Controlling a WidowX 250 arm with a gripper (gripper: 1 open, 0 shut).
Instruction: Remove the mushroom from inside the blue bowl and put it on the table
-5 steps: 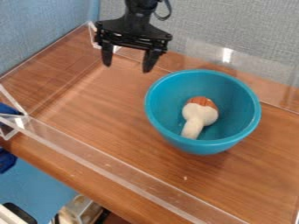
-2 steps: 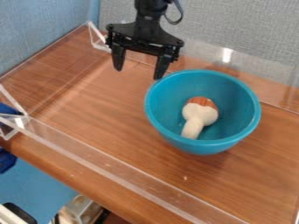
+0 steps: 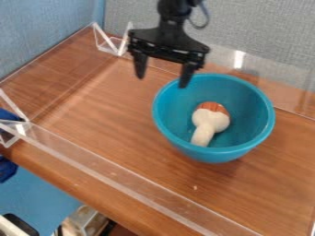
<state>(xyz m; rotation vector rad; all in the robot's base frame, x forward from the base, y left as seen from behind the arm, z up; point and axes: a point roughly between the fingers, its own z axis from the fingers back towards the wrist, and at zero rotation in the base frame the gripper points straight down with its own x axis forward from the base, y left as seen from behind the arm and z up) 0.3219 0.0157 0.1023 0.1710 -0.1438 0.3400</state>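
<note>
Now, mushroom: a small toy mushroom (image 3: 209, 123) with a thick cream-white stem and a rounded reddish-brown cap lies on its side at the bottom of the bowl, not yet lifted.
Long axis: it runs from the cap, on the far side, to the stem end, which points toward the camera and slightly left.
Bowl: a round, deep, glossy teal-blue plastic bowl (image 3: 170, 115) sits on the desk, right of centre; the mushroom is the only thing inside it.
Hand: a black two-fingered hand (image 3: 167, 72) hangs above the bowl's far-left rim, pointing steeply down, fingers spread wide and empty.
Key relation: the mushroom lies nearer the camera and to the right of the hand, and lower, down in the bowl; the two are clearly apart.
Next move, as judged: the hand likely needs to travel over the bowl's middle, then descend with its fingers straddling the stem across that long axis.
Desk: a brown wood-grain top (image 3: 87, 101) edged by low clear acrylic walls, with bare space to the bowl's left for setting the mushroom down.
</note>
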